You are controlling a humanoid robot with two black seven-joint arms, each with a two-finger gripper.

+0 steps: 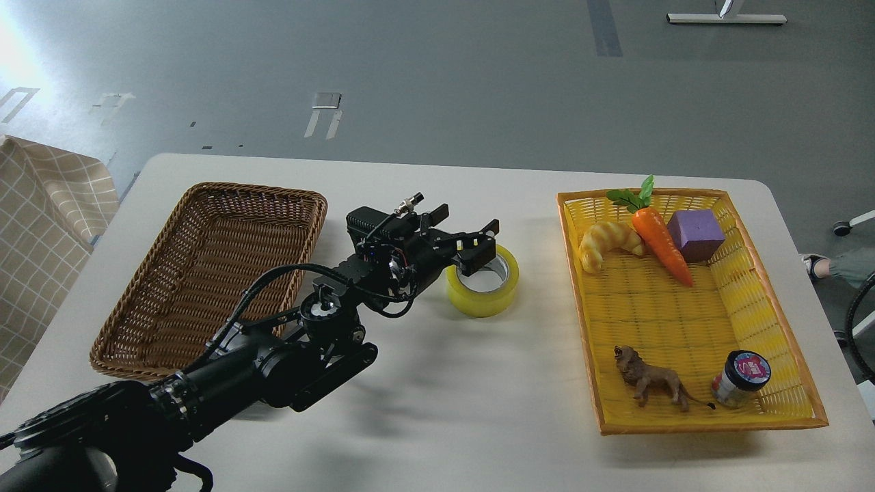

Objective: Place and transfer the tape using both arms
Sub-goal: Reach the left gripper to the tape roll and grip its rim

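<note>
The tape point(489, 299), a yellow roll with a grey-white core, lies flat on the white table point(437, 410) between the two baskets. My left gripper point(470, 244) reaches in from the left and sits low over the roll's left side. Its jaws are spread, and one finger point(476, 258) is over the core opening and the left rim. I cannot tell whether the fingers touch the roll. The gripper hides the roll's left rim. My right gripper is out of view; only a black cable point(854, 321) shows at the right edge.
A brown wicker basket point(137, 321) stands at the left, beside my left arm. A yellow tray basket point(786, 355) at the right holds a croissant point(605, 240), carrot point(660, 239), purple cube point(696, 234), toy lion point(649, 379) and small jar point(742, 377).
</note>
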